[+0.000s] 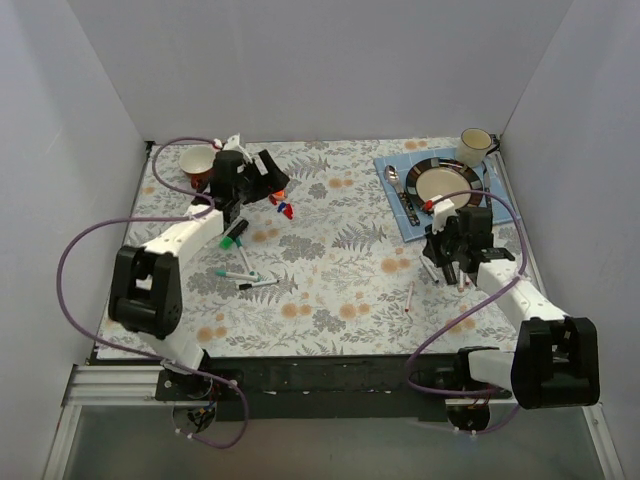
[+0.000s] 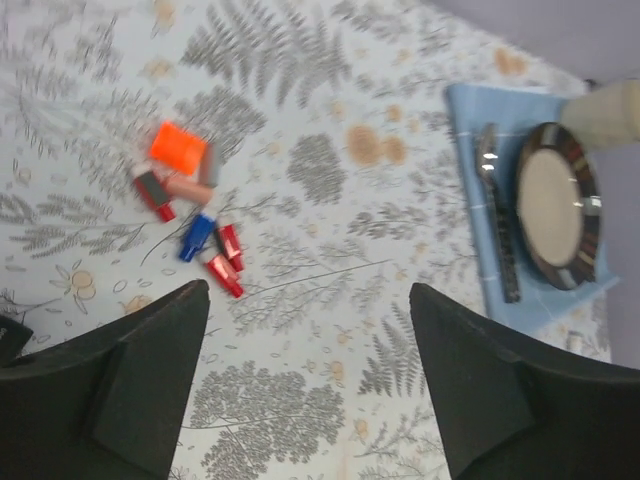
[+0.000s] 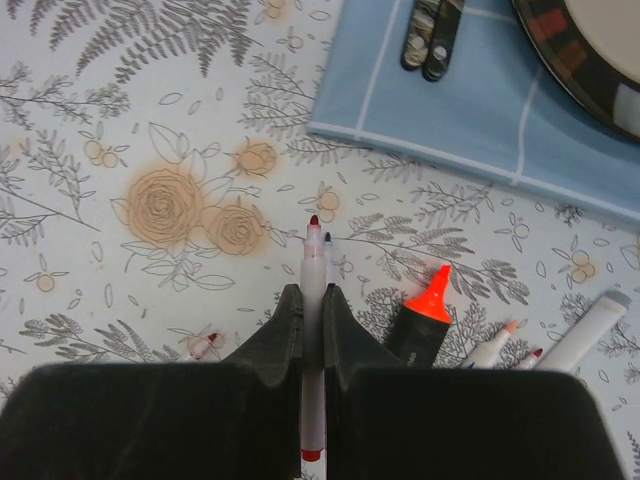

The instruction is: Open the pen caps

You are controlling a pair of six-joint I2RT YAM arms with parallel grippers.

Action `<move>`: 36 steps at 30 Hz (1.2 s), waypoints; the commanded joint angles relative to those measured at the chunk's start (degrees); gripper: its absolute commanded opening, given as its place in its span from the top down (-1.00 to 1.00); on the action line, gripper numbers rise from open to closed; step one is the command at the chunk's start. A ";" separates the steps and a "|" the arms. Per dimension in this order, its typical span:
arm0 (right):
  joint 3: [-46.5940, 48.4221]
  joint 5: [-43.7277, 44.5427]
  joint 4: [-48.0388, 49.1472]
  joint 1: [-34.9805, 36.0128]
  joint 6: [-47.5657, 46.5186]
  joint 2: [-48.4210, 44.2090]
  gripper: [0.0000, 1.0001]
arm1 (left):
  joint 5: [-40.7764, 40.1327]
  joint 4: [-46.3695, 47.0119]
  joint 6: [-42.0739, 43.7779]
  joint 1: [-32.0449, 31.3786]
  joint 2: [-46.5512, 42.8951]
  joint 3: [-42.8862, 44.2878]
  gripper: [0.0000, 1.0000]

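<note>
On the table the left arm reaches to the far left corner, and the right arm sits just short of the blue mat. The right claw is clamped shut on a thin white pen, whose bare red tip points away over the cloth, so that one looks done. Just beside it lie an uncapped orange marker and a few more pens with their tips out. The left claw stands wide open with nothing in it, hanging above the caps — orange, red and blue, in a loose heap touching one another. As I read it, the job now is to lay the red pen flat beside the others, low and gentle so it doesn't roll, then fetch a capped one. The thick marker with the green end near the left arm looks a fair candidate. Grip the barrel in one claw and the cap squarely in the other, then pull straight along the pen — not sideways.
</note>
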 commanded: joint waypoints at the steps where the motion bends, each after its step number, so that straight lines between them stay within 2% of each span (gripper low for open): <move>1: 3.50 -1.42 -2.75 -4.41 0.82 2.13 0.97 | 5.02 0.98 6.85 0.26 -15.23 -3.34 -0.77; 3: 3.85 -1.95 -4.16 -5.73 0.12 3.97 0.97 | 5.03 0.37 9.13 0.26 -21.54 -6.93 -0.96; 8: 4.91 -0.99 -5.57 -6.08 -1.47 8.54 0.97 | 8.80 1.07 11.25 0.26 -29.74 -14.68 -0.96; 10: 5.17 -0.55 -5.83 -6.08 -1.47 9.77 0.95 | 9.69 -0.07 11.78 0.26 -30.45 -15.39 -0.96; 14: 5.35 0.59 -5.74 -6.08 -1.64 11.01 0.68 | 10.04 -2.01 12.22 0.26 -32.03 -15.65 -0.96; 20: 5.35 1.56 -5.57 -6.08 -1.82 10.84 0.52 | 10.13 -1.74 12.22 0.26 -33.88 -16.97 -0.96; 31: 6.05 -0.45 -6.97 -6.08 -3.49 7.50 0.43 | 9.87 -4.29 12.39 0.26 -31.59 -17.06 -0.96; 34: 6.75 -4.66 -9.16 -6.08 -6.64 5.57 0.42 | 8.64 -5.52 13.09 0.26 -31.51 -17.50 -0.96; 36: 7.02 -10.72 -10.66 -6.08 -10.49 3.72 0.42 | 6.89 -6.31 13.36 0.26 -31.59 -18.20 -0.96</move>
